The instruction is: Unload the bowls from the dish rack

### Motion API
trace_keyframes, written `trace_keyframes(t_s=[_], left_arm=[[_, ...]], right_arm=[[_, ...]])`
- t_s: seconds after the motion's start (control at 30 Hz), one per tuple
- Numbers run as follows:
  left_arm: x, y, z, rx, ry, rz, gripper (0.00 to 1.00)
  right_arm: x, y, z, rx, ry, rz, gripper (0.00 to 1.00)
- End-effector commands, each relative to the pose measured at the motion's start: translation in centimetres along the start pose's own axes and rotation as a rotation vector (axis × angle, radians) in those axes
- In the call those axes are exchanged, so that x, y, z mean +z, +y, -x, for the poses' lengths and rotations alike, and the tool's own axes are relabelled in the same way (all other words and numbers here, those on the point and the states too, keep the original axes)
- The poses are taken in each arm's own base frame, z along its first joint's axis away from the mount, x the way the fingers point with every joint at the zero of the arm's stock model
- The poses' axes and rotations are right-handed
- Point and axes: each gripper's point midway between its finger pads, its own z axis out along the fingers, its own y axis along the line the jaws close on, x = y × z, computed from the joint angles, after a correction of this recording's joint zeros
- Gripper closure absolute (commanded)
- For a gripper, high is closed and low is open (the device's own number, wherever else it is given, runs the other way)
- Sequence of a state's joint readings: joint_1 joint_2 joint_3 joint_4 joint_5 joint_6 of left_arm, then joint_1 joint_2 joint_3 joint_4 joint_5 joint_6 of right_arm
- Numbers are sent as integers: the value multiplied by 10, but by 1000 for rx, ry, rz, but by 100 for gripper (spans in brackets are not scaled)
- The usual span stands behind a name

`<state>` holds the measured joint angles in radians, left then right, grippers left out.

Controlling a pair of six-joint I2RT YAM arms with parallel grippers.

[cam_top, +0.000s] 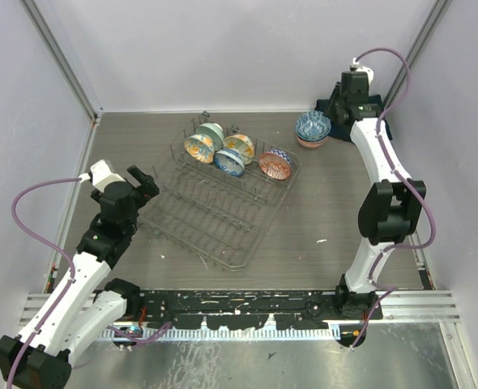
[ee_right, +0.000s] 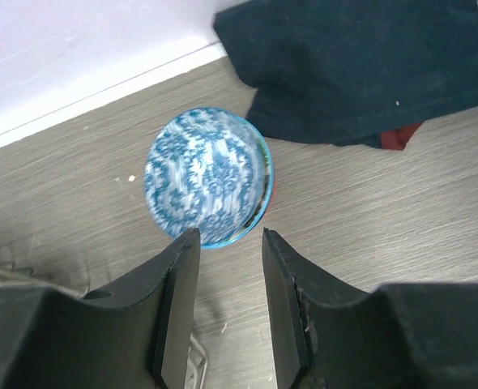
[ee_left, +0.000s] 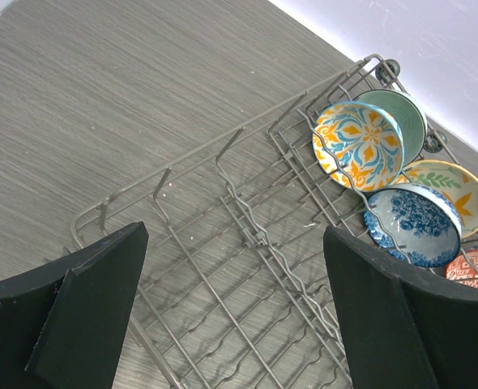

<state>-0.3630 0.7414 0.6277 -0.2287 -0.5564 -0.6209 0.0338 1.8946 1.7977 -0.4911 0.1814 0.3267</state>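
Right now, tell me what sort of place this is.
Probably a robot test cell, not a kitchen: plain walls with aluminium posts, two arms bolted to a rail, a dish rack of bowls.

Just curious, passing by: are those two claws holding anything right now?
Left gripper: open wide, holding nothing.
Right gripper: open, narrower gap, holding nothing.

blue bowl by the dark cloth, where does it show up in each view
Top external: blue bowl upper right, right of the dish rack.
Left wrist: not in it.
Right wrist: centre, just beyond the right gripper.
Shared landmark: the dark cloth beside it, in both those views.
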Motion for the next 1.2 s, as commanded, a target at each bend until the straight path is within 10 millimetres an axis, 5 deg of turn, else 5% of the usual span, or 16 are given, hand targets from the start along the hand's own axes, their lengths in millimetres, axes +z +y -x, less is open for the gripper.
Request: trace_keyframes(t_s=[0.0,0.1,0.23,0.5,0.8,1.17], left_arm=[[-1,-7,15,-16,-46,-19,2],[-1,-7,14,-14,-45,-17,2],[-1,-7,15,-14,-46,-20,2],[-3,-7,16,-18,-51,-27,2],[-4,-8,17,-19,-51,-30,2],[-4,-8,16,-21,-50,-30,2]], right_arm=[[-58,63,24,-160,-158,142,57],[-93,114,6,-320,-233,226,57],[-129,185,-48,-517,-286,349,57],[-149,249,-124,-759,-297,351,56],[-119,274,-182,-1008,-292,166,49],[-101,269,-193,-1073,-319,38,51]])
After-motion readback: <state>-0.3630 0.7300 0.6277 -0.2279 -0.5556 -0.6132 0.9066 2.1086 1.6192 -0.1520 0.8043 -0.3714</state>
